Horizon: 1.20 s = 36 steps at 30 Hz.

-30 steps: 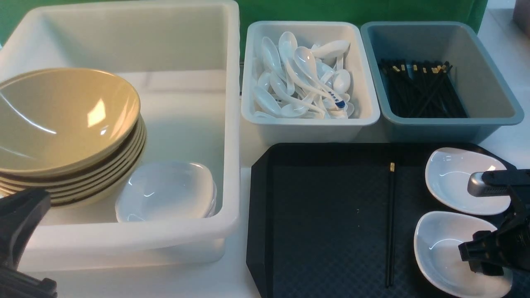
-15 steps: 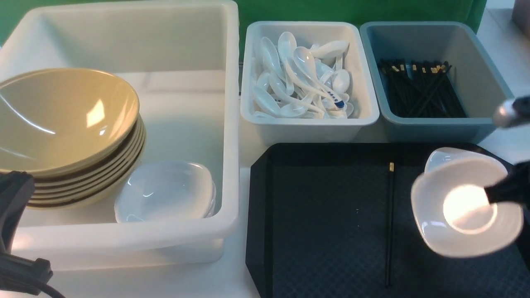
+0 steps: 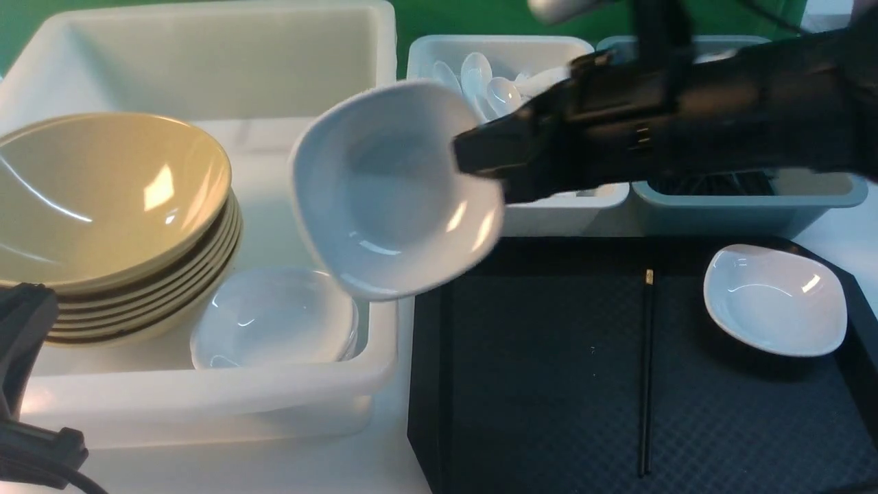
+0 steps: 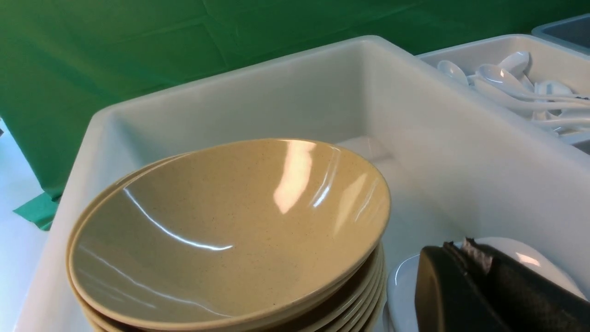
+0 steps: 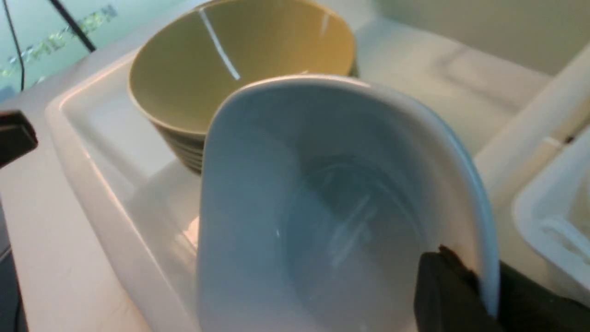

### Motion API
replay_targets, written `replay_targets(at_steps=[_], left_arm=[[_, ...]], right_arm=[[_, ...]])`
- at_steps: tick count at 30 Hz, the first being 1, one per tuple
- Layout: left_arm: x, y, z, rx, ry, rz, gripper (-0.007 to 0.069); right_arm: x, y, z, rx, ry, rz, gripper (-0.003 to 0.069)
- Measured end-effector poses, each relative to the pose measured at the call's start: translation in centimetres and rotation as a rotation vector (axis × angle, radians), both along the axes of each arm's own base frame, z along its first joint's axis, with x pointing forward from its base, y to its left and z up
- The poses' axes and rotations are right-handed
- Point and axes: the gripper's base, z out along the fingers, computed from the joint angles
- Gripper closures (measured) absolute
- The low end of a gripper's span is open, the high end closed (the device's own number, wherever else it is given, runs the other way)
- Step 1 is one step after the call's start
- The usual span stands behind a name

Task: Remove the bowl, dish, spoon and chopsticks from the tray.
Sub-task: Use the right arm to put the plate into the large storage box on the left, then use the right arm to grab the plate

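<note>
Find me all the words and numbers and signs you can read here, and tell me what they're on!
There are none I can read.
Spoon handle in the left wrist view: tiny dark marks, too small to read.
Chopsticks on the tray: gold at one end, too small to tell if anything is written there.
Background in the right wrist view: pale, blurry marks; I can't tell if they are writing.
</note>
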Motion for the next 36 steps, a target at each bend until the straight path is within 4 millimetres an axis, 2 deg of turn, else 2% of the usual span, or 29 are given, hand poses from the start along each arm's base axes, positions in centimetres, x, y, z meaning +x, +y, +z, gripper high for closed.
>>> replay_targets(at_steps=[1, 3, 7, 9, 11, 12, 14, 16, 18, 20, 21, 24, 25, 27, 28, 29, 30, 31, 32, 33, 36], left_arm=[[0.0, 0.0, 0.0, 0.0, 0.0, 0.0, 0.0633], [0.0, 0.0, 0.0, -0.001, 0.0, 0.0, 0.0633], [0.0, 0.0, 0.0, -0.002, 0.0, 0.0, 0.0633], [0.0, 0.0, 0.0, -0.002, 0.001, 0.0, 0.0633], [0.0, 0.0, -0.1, -0.001, 0.012, -0.005, 0.0633], [0.0, 0.0, -0.1, 0.0, 0.013, -0.006, 0.0633], [0.0, -0.1, -0.2, 0.001, 0.021, -0.01, 0.0633], [0.0, -0.1, -0.2, 0.001, 0.022, -0.01, 0.0633], [0.0, -0.1, -0.2, 0.001, 0.022, -0.01, 0.0633], [0.0, -0.1, -0.2, 0.001, 0.022, -0.01, 0.0633], [0.0, -0.1, -0.2, 0.001, 0.022, -0.01, 0.0633], [-0.1, -0.1, -0.2, -0.003, 0.028, -0.013, 0.0633], [-0.1, -0.1, -0.2, -0.003, 0.028, -0.013, 0.0633], [-0.1, -0.1, -0.2, -0.005, 0.028, -0.013, 0.0633], [-0.1, -0.1, -0.2, -0.006, 0.028, -0.014, 0.0633], [-0.1, -0.1, -0.2, -0.008, 0.028, -0.013, 0.0633], [-0.1, -0.1, -0.2, -0.009, 0.028, -0.013, 0.0633], [-0.1, -0.1, -0.2, -0.01, 0.028, -0.013, 0.0633], [-0.1, -0.1, -0.2, -0.013, 0.029, -0.013, 0.0633], [-0.1, -0.1, -0.2, -0.013, 0.029, -0.013, 0.0633], [-0.1, -0.2, -0.2, -0.036, 0.029, -0.016, 0.0633]], right_arm=[[0.7, 2.0, -0.8, -0.01, 0.006, 0.037, 0.0592], [1.7, 4.6, -1.7, -0.016, 0.014, 0.078, 0.0589], [3.3, 8.3, -4.1, -0.034, 0.036, 0.131, 0.0556], [3.9, 9.0, -5.0, -0.039, 0.055, 0.14, 0.0516], [4.4, 9.4, -6.2, -0.048, 0.086, 0.132, 0.0428], [4.4, 9.4, -6.2, -0.049, 0.087, 0.133, 0.042], [4.7, 9.0, -6.3, -0.05, 0.097, 0.129, 0.0326], [4.8, 8.6, -6.0, -0.046, 0.106, 0.14, 0.0287], [5.0, 7.5, -5.2, -0.04, 0.131, 0.153, 0.0251], [5.2, 4.9, -3.9, -0.065, 0.169, 0.155, 0.0244], [5.2, 3.0, -2.9, -0.111, 0.188, 0.144, 0.0258], [4.6, -2.0, -1.8, -0.275, 0.23, 0.085, 0.0351], [4.2, -4.0, -2.8, -0.353, 0.264, 0.052, 0.0405], [3.4, -6.3, -3.6, -0.414, 0.295, -0.006, 0.0481], [3.4, -6.3, -3.6, -0.414, 0.295, -0.006, 0.0481], [2.9, -8.6, -4.6, -0.456, 0.318, -0.081, 0.0536], [2.5, -9.1, -5.6, -0.487, 0.341, -0.096, 0.0554], [1.8, -12.6, -7.9, -0.52, 0.377, -0.244, 0.0611], [1.6, -14.2, -9.1, -0.52, 0.394, -0.318, 0.0622], [1.7, -14.8, -9.3, -0.512, 0.39, -0.351, 0.0624], [1.3, -18.8, -12.7, -0.493, 0.427, -0.544, 0.0625]])
